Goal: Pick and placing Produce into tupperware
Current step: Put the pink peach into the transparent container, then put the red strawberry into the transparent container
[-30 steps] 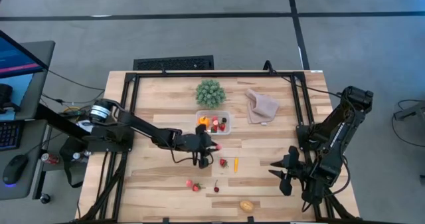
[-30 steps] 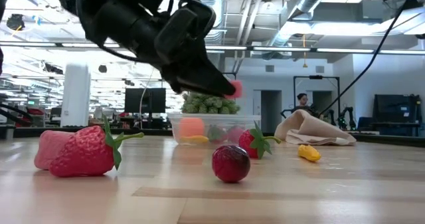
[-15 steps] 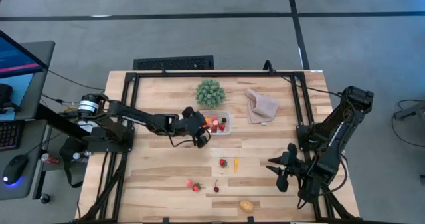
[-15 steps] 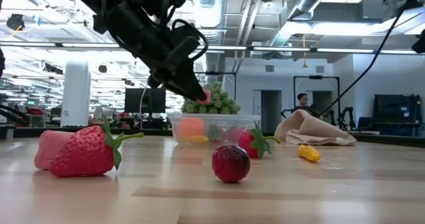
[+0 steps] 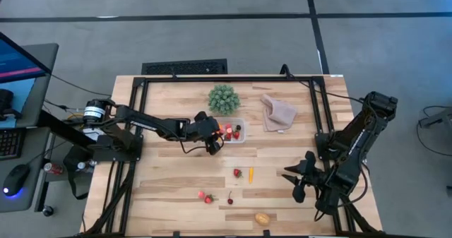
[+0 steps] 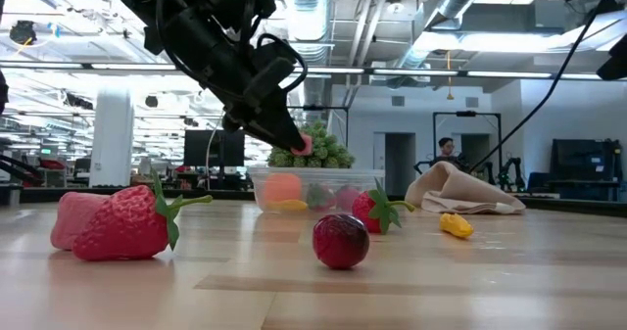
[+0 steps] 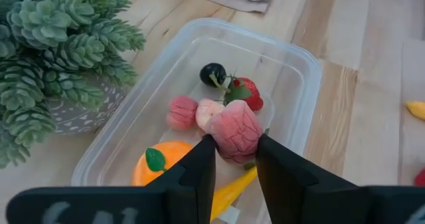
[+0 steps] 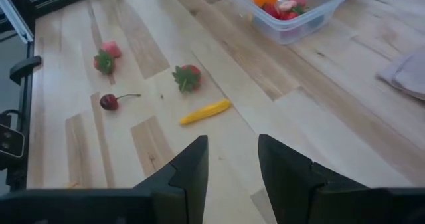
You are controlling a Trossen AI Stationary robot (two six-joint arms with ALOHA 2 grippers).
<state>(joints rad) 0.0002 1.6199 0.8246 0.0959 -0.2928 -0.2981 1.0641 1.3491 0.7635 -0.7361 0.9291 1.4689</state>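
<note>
My left gripper [image 7: 235, 159] holds a pink piece [image 7: 234, 131] over the tupperware [image 7: 295, 61]; several pieces inside, others remain on the table [image 5: 169, 185]; right gripper [image 8: 232, 159] waits open.

From my station I can read no text, label, brand, number or sign on anything here. The pale wooden table top [image 5: 169, 181] carries no markings I can make out, and the small clear plastic rectangular container [image 7: 292, 71] is unlabelled on the walls I see. The dark screens in the room beyond the table [image 6: 211, 146] show nothing legible, and the blue monitor edge beside the table [image 5: 18, 58] is too small to read.
</note>
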